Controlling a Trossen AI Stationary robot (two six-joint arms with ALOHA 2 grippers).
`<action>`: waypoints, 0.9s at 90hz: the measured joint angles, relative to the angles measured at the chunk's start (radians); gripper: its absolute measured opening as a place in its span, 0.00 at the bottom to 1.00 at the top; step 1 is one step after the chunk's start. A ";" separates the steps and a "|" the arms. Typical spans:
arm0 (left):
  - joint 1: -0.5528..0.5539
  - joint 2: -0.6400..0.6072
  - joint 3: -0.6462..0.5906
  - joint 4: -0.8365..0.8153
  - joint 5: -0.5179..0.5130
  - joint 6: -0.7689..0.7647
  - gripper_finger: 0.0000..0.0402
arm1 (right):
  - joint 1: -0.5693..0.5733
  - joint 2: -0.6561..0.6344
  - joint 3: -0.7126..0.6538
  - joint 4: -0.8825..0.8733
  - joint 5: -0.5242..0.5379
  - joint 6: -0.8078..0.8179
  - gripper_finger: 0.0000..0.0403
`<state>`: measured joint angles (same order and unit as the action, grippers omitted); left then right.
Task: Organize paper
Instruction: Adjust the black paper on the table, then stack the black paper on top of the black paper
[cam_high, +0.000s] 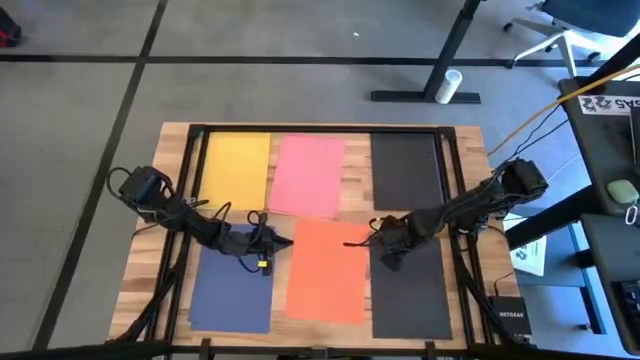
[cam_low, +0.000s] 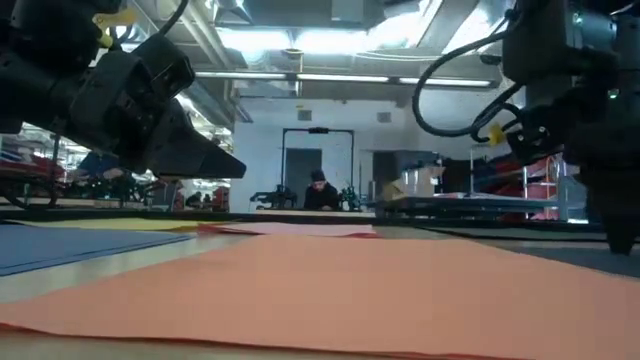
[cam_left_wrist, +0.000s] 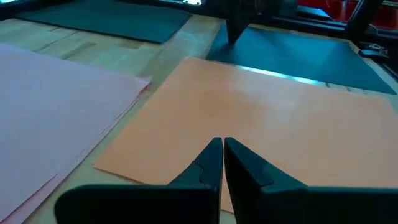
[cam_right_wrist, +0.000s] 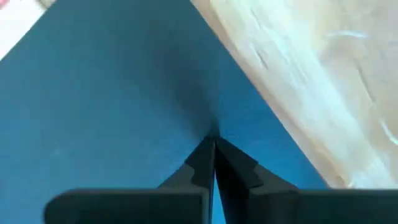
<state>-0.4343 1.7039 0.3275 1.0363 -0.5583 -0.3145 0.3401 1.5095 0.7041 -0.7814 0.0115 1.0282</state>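
High view shows six thin rectangular paper sheets lying flat on the wooden slatted desk: the yellow sheet at 11 o'clock, the pink sheet at 12, one black sheet at 1, the navy blue sheet at 7, the orange sheet at 6 and another black sheet at 5. The left claw is clenched and empty, between the navy and orange sheets. The right claw is also clenched, its tips down on the near black sheet beside the orange one.

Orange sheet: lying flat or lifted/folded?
Flat. The orange sheet lies spread on the table with no fold; the low view shows it level, and the left gripper is shut at its edge.
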 joint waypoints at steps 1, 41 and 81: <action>0.000 0.000 0.000 0.000 0.000 0.000 0.00 | 0.002 -0.002 0.000 -0.001 0.004 -0.002 0.00; 0.000 0.000 0.000 0.001 0.000 0.007 0.00 | 0.166 -0.124 0.084 -0.020 0.177 0.085 0.00; 0.019 0.000 0.000 0.001 0.000 0.027 0.00 | 0.021 -0.076 0.085 -0.003 0.599 -0.185 0.29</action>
<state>-0.4156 1.7039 0.3275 1.0370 -0.5587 -0.2879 0.3606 1.4331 0.7891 -0.7848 0.6108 0.8429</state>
